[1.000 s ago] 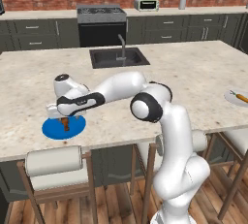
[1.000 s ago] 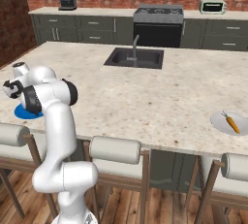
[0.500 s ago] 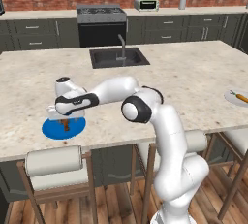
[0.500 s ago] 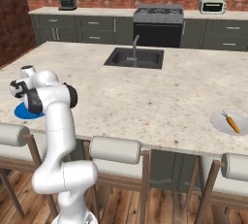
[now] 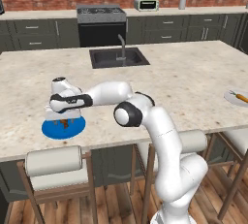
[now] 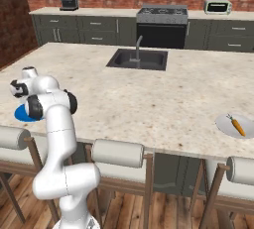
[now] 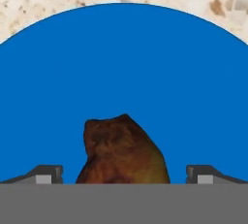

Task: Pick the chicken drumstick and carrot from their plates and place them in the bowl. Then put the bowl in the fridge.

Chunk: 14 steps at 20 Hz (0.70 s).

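Note:
A dark-brown chicken drumstick (image 7: 123,152) lies on the bright blue plate (image 7: 126,68) near the island's front left edge. My gripper (image 7: 123,174) hangs straight down over it, open, one fingertip (image 7: 46,173) on each side of the drumstick and neither touching it. From the left base camera the gripper (image 5: 64,119) sits low over the blue plate (image 5: 51,130), with the drumstick (image 5: 64,123) just below it. The right base camera has the blue plate (image 6: 21,113) mostly hidden behind my arm. The orange carrot (image 6: 237,125) rests on the pale plate (image 6: 225,125) at the island's right end, carrot (image 5: 239,96) on plate (image 5: 231,99). The bowl and the fridge are out of view.
A dark sink (image 5: 117,56) with a faucet is set into the island's far side. Padded stools (image 5: 53,161) stand along the near edge. Behind are a stove (image 5: 100,12), a toaster oven (image 5: 146,3) and dark cabinets under a brick wall.
The hand has sunk a little lower over the blue plate, closing in on the drumstick. The jaws have stayed open.

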Motion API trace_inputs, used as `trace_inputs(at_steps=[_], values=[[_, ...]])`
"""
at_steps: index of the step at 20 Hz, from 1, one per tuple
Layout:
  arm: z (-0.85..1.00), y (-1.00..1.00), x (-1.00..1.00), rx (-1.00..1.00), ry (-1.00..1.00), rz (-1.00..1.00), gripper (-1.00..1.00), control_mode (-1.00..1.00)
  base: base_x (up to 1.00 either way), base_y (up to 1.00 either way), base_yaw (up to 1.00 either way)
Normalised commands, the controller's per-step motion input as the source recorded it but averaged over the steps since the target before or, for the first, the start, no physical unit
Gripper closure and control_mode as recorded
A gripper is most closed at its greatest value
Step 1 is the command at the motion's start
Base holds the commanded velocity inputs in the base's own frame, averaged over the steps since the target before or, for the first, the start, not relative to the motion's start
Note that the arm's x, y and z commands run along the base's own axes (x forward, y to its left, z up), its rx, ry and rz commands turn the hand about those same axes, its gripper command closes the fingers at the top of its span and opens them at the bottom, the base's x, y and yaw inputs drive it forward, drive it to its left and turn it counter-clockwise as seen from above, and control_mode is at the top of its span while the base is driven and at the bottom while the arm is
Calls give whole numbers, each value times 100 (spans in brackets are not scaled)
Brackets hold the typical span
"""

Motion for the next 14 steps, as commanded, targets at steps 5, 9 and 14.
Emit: trace_inputs(at_steps=[5,9,14], values=[[-26,0,-1,-1,22,-9,100,-100,0,0,0],[-20,-1,-21,0,14,-9,100,-100,0,0,0],[-1,-4,-38,-2,-1,-10,100,-100,0,0,0]])
